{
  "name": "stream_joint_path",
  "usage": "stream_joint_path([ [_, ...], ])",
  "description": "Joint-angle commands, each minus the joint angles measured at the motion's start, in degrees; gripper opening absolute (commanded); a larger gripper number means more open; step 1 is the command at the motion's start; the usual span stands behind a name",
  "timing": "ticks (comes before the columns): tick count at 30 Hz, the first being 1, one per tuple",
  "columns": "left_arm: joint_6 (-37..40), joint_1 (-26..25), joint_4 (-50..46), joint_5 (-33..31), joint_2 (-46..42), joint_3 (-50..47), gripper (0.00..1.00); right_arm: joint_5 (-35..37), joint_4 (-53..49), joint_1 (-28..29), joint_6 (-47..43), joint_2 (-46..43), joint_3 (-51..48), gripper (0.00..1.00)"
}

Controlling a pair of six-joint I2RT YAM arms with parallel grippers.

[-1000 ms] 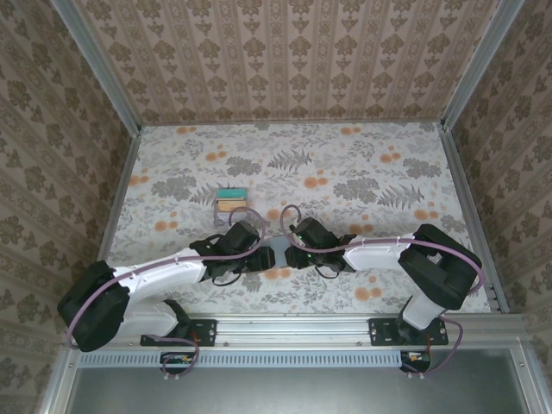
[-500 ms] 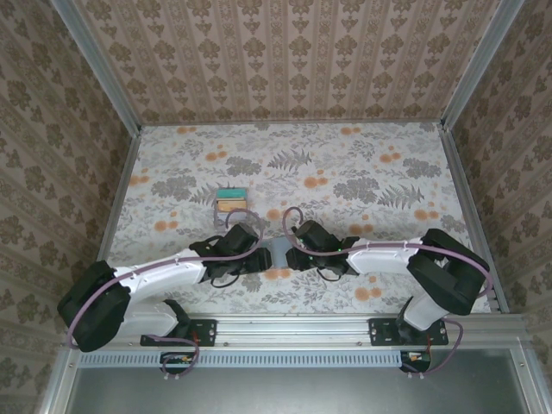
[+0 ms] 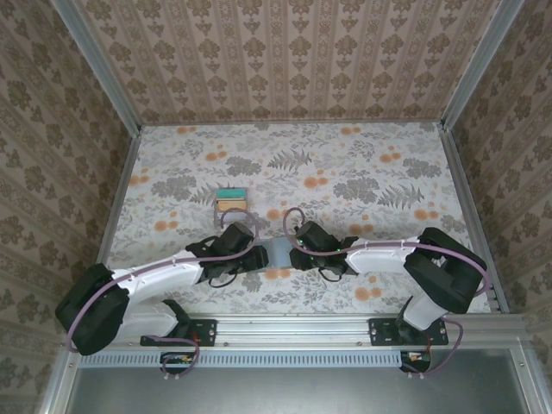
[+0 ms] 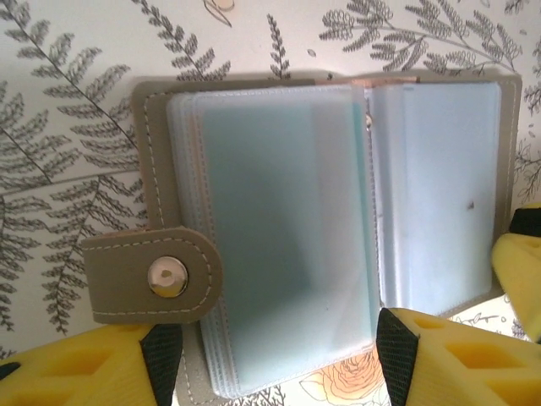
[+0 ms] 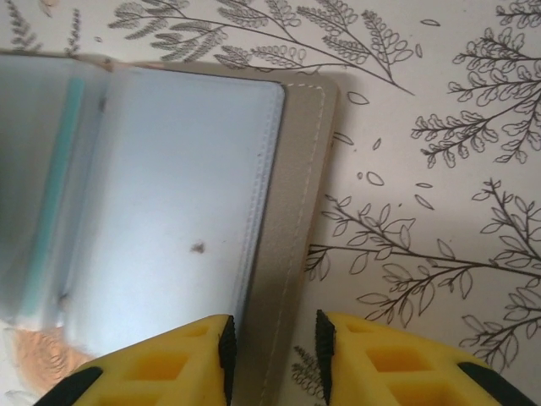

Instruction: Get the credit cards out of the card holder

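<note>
1. Card holder (image 4: 334, 203), lying open on the floral table (image 4: 68, 110) between both grippers: taupe stitched leatherette cover, snap tab (image 4: 165, 275), limp glossy clear sleeves.
2. Teal credit card (image 4: 262, 245), sleeved: probably light, stiff and slick. It is best pinched by an exposed edge while the cover is pinned.
3. Left gripper (image 4: 279, 347): jaws wide, straddling the sleeve stack.
4. Right gripper (image 5: 272, 342): jaws narrowly parted over the holder's stitched margin; contact unclear.

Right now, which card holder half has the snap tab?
The card holder half with the thick sleeve stack, straddled by the left gripper; the other is thin.
</note>
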Motion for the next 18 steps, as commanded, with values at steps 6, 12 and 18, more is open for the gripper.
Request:
stream_joint_path([
  [6,0.34,1.71,2.78,1.17,-0.91,-1.3,0.64,-1.78,1.59,-0.32,1.01,2.76,-0.23,0.32],
  [12,0.8,1.82,3.47,0.46,-1.88,-1.53,0.64,-2.08,1.78,-0.27,1.34,3.0,-0.4,0.32],
  [18,1.26,2.39,4.02,0.67,-1.42,-1.18,0.64,-2.37,1.91,-0.19,1.43,3.24,-0.4,0.32],
])
